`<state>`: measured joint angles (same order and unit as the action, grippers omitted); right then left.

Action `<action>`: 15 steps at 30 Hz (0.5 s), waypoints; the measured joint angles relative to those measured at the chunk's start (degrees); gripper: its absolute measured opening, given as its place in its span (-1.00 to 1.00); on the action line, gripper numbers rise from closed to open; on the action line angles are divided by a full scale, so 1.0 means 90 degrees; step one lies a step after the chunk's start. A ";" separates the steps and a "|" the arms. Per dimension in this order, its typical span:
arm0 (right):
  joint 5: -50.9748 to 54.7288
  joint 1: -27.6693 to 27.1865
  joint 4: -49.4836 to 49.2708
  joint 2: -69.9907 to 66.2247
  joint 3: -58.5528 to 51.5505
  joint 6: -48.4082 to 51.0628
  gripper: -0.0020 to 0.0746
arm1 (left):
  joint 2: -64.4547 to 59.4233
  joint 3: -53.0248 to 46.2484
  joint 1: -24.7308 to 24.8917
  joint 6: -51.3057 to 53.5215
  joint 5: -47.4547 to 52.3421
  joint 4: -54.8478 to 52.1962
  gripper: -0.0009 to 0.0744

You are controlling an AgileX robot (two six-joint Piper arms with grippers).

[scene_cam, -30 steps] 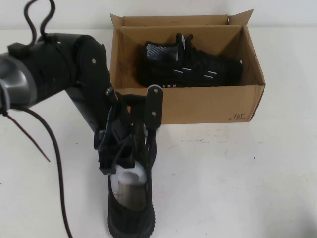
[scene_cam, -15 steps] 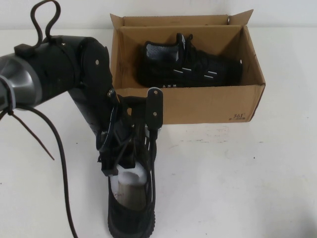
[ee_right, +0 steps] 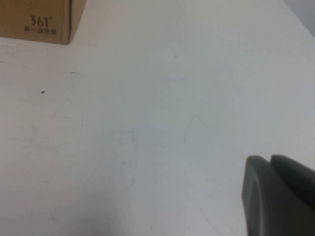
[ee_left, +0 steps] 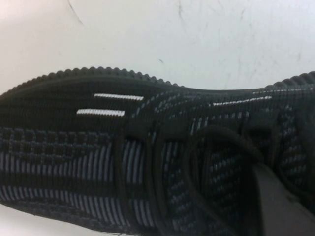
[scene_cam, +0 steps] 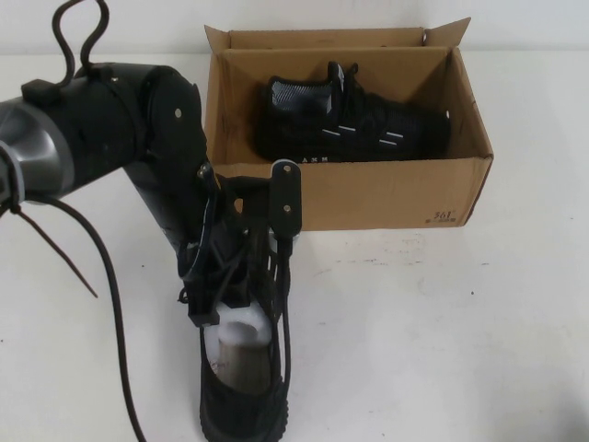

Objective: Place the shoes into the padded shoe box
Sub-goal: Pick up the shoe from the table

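The shoes: one (scene_cam: 354,124) lies in the box (scene_cam: 368,198), upper middle; the second shoe (scene_cam: 241,387), bottom left, is clamped by the left gripper (scene_cam: 244,299). Next, lifting boxward. Right gripper (ee_right: 278,196): unclear.

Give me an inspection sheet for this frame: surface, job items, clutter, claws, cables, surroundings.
Surface: white table, faint scuffs and specks.
Job items: one shoe lies on its side inside the cardboard box; second shoe on the table in front of the box's left end, heel toward the near edge.
Clutter: nothing seen.
Claws: left claw down on the second shoe's laced upper, shut on it. Right claw shows only in its wrist view, low over bare table well away from the box's printed corner.
Cables: black cable hangs from the left arm; another loops above it.
Surroundings: pale wall behind the table.
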<state>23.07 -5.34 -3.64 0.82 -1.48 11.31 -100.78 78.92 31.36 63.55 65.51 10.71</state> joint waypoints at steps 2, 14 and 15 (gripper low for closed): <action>0.0000 0.0000 0.0000 0.0000 0.0000 0.0000 -0.97 | 0.0000 0.0000 0.0000 -0.0012 0.0011 0.0000 -0.94; 0.0000 0.0000 0.0000 0.0000 0.0000 0.0000 -0.97 | 0.0168 0.0000 0.0000 -0.1081 0.0022 0.0000 -0.94; 0.0000 0.0000 0.0000 0.0000 0.0000 0.0000 -0.97 | 0.0244 0.0000 0.0000 -0.1173 0.0034 0.0000 -0.94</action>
<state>23.07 -5.34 -3.64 0.82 -1.48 11.31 -98.58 78.92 31.36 53.00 65.82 10.71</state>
